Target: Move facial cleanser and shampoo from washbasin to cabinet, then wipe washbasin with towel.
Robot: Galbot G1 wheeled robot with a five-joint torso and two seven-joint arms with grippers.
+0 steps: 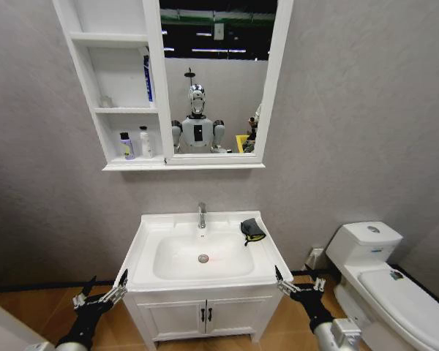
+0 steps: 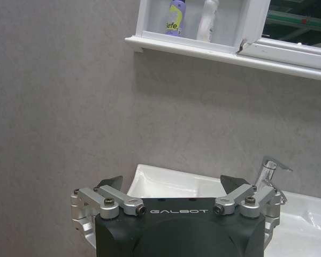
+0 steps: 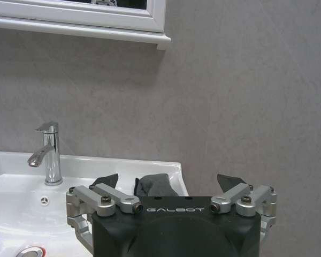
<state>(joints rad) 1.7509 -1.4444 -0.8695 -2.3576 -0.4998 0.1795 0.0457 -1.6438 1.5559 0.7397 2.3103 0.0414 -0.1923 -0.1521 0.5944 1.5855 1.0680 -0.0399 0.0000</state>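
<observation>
head: looks forward and down from high up, far back, at washbasin and cabinet | left wrist: low, close behind left tool, faces wall | right wrist: low, behind right tool | shared: tap, washbasin

We read "GALBOT" in pale letters on the black body of the left gripper, and the same "GALBOT" mark on the black body of the right gripper. On the purple bottle in the cabinet we make out "efe", partly cut off. Other bottle labels are too small to read.
</observation>
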